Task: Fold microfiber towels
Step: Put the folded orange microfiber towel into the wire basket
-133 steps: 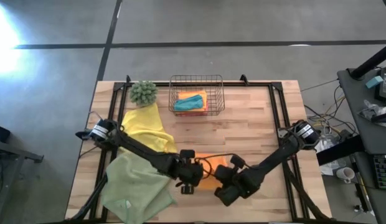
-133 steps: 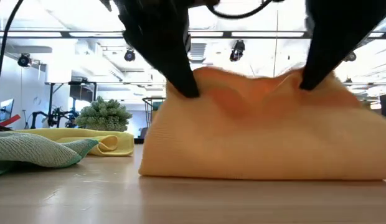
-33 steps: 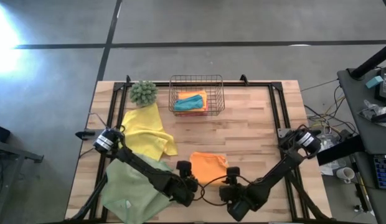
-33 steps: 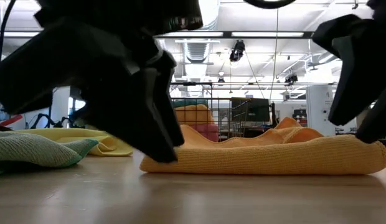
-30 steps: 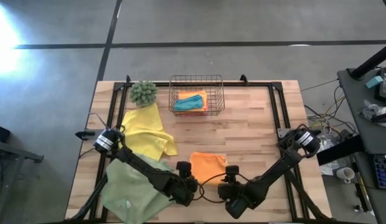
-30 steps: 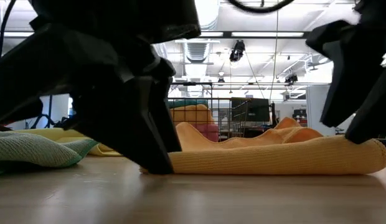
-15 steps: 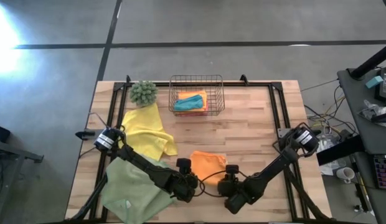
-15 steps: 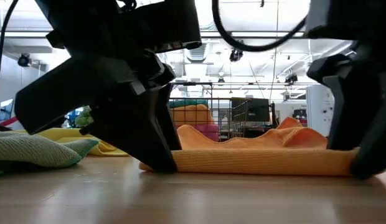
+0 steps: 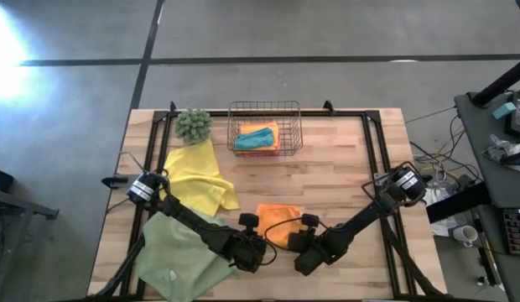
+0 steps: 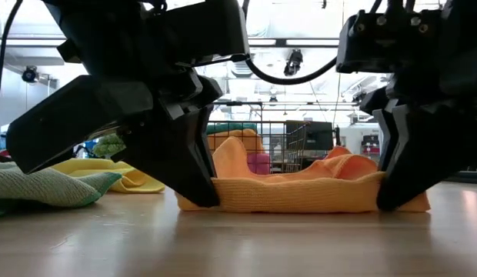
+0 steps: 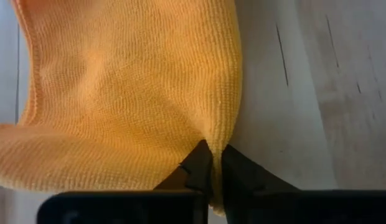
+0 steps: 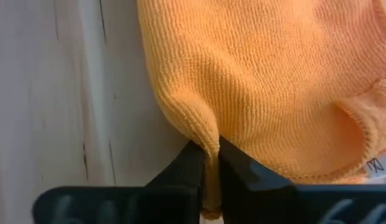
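Both end effectors pinched shut on one orange towel, near edge, ready to fold.

Biggest risk: uneven lift. Left end effector (image 11: 210,167) and right end effector (image 12: 207,167) each hold only a thin pinch at the orange towel's (image 9: 278,220) near corners; could slip free, or bunch the fold if raised out of step. Sage towel (image 9: 183,252) just left of the left end effector, yellow towel (image 9: 197,174) beyond it, could snag an arm. Basket (image 9: 264,109) well beyond both, at the worktop's (image 9: 344,168) far edge: teal and orange towels inside.
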Tool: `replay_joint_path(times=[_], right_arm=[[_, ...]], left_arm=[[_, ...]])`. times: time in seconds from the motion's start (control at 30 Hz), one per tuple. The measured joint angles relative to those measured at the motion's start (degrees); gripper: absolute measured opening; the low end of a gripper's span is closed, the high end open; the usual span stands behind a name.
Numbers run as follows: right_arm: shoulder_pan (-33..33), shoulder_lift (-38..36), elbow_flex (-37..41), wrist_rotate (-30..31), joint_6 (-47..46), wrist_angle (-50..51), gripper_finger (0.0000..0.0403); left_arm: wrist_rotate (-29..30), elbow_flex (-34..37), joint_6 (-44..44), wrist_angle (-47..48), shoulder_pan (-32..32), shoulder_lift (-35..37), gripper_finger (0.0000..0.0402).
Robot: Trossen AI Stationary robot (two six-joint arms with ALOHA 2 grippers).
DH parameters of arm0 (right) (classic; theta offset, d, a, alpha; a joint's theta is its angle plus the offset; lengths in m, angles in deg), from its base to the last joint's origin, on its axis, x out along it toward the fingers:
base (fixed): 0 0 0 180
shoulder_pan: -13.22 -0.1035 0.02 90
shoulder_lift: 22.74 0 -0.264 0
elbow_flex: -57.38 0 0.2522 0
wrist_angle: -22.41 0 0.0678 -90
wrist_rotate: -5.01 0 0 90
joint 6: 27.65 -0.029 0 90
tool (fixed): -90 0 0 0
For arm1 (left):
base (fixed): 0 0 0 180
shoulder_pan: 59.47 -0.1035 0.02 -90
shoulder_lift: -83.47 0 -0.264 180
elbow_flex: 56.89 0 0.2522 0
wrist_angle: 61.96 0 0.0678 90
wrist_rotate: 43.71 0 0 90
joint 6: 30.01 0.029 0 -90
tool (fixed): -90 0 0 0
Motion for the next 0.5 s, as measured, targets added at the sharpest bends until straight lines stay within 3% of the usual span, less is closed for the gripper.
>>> replay_joint_path(times=[0.23,0.5], right_arm=[[0.19,-1.37,-3.06,0.1,1.94,1.89,0.0011],[0.21,-4.27,-10.72,5.15,0.09,13.7,0.0009]], left_arm=[[-2.53,0.07,0.39,1.98,-1.16,1.99,0.0003],[-3.31,0.07,3.24,7.83,-2.93,9.53,0.0002]])
